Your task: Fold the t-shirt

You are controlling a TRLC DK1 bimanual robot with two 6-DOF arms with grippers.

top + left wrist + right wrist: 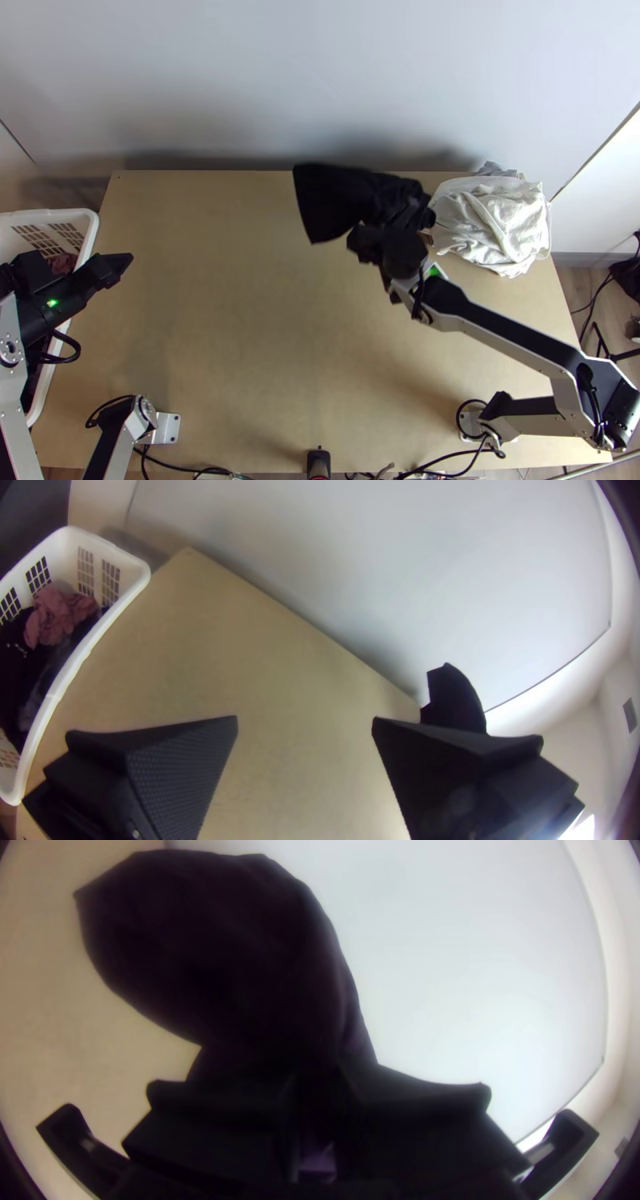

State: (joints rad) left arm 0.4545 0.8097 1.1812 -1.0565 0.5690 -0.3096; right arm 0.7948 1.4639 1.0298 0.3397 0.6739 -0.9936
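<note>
Centrally along the far edge of the counter [240, 320], the black t-shirt [330, 202] is gathered at one end and flared at the other. Clock directions are those of the top view, with 12 o'clock toward the wall [240, 80]. The long axis of the visible cloth runs roughly from 3 to 9 o'clock, the loose part at 9.

The right end effector [320, 1083] is closed on a bunched portion of the garment. From it, the free cloth extends toward 10 o'clock. The left end effector [305, 723] is wide open and grips nothing; it is at the basket [100, 630] side of the counter, with the garment well apart toward 2 to 3 o'clock. The right arm [512, 344] is the nearer.

Judgement: the garment is at the spreading stage, before any fold. The next move should bring the loose part toward 8 o'clock, onto open counter within reach of the left end effector. Caution: a bunched grip may set creases.

A white cloth pile [500, 224] lies just beside, at 3 o'clock. Collar, sleeves and hem cannot be identified, the gripped portion is largely concealed, and contact between loose cloth and counter cannot be confirmed.
</note>
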